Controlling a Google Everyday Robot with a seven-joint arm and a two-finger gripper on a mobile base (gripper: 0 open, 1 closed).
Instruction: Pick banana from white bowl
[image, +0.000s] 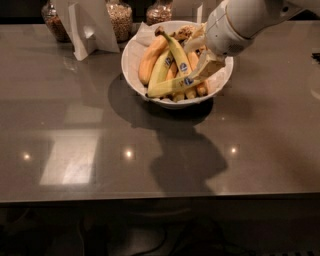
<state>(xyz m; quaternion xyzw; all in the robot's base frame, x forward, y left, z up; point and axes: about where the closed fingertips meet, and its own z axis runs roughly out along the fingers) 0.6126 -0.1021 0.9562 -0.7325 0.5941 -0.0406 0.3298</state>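
Note:
The white bowl (131, 64) stands at the back middle of the grey table and holds several bananas. The banana (172, 86), long, pale yellow-green and with a blue sticker, lies across the front of the pile, its thin stem pointing right. A plump orange-yellow banana (150, 57) lies at the left. My gripper (201, 56) reaches in from the upper right over the right half of the bowl. Its fingers (209, 66) are spread, one at the banana's stem end. It holds nothing.
Three glass jars (120, 20) stand along the back edge behind the bowl. A white folded stand (87, 25) is at the back left. The table's front edge runs across the lower part of the view, dark floor below.

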